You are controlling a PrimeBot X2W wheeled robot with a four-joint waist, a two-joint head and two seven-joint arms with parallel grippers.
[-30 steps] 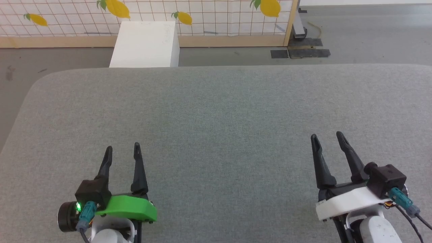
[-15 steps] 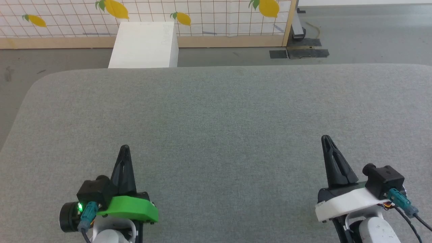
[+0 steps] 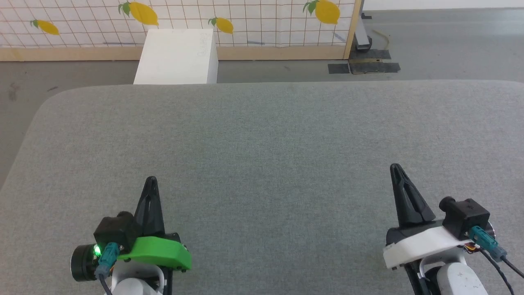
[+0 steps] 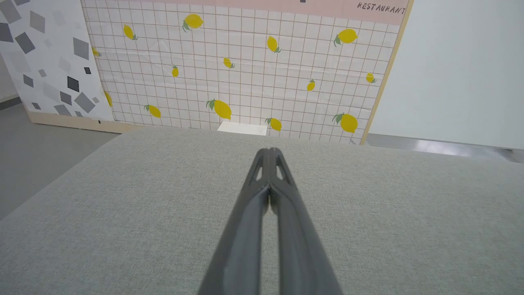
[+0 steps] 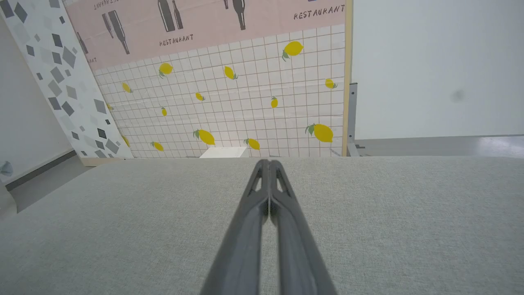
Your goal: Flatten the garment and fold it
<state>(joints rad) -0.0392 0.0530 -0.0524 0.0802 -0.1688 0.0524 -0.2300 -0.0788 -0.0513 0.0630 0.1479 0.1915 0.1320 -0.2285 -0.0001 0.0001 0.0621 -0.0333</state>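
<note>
The red garment is out of view. My left gripper rests at the lower left over the grey fabric table, its two dark fingers pressed together with nothing between them. At the lower right my right gripper is shut the same way, also holding nothing. In the left wrist view the left gripper points across the table toward the lemon-patterned wall. The right wrist view has the right gripper closed tip to tip above the table.
A white box stands on the floor beyond the table's far edge. Behind it runs a tiled wall panel with lemon prints and a wooden base. Dark tape patches mark the grey floor at the far right.
Both grippers stood open one second ago and have closed since. The head camera has tilted very slightly, shifting the whole picture down a little.
</note>
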